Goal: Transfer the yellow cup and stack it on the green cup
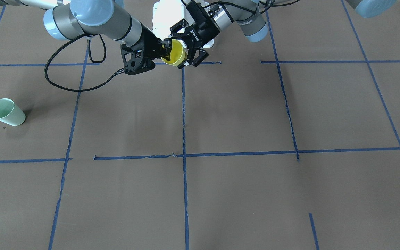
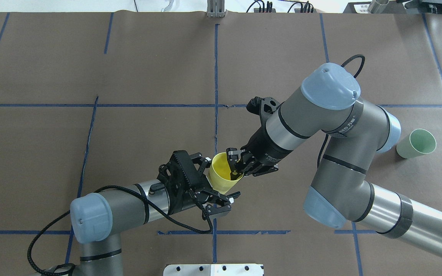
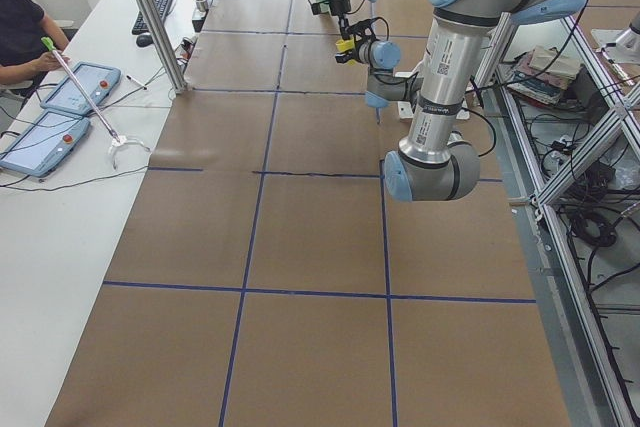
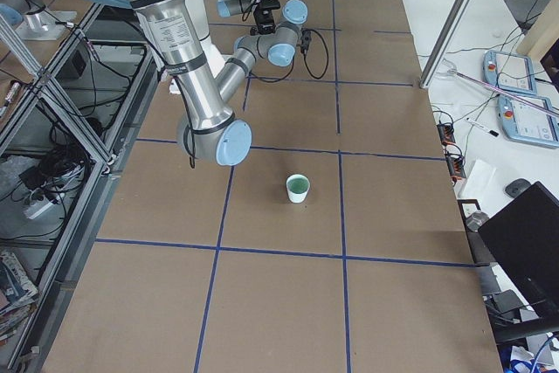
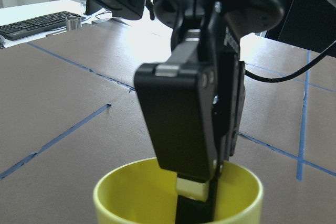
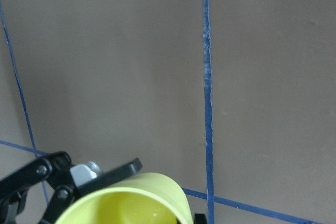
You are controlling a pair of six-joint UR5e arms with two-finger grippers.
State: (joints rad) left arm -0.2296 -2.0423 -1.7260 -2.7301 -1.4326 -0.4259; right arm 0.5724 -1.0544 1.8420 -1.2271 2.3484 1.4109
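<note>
At the yellow cup (image 5: 125, 195) rim, left-wrist view shows right tool (image 5: 202, 196) pinching.

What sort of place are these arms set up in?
Probably a robotics lab: a table covered in brown paper with a blue tape grid, an aluminium frame post at its edge, and a side bench holding teach pendants and a keyboard.

The left arm (image 2: 129, 203) stretches out low with its forearm nearly level. Its wrist aims the left gripper (image 2: 218, 179) at the right gripper (image 2: 234, 165), which meets it head-on. The left fingers (image 2: 205, 159) are spread wide, one on each side of the yellow cup (image 2: 221, 184), but it is unclear whether they press it. The right arm (image 2: 320, 111) folds sharply at the elbow, and its gripper pinches the cup's rim with one finger inside.
</note>
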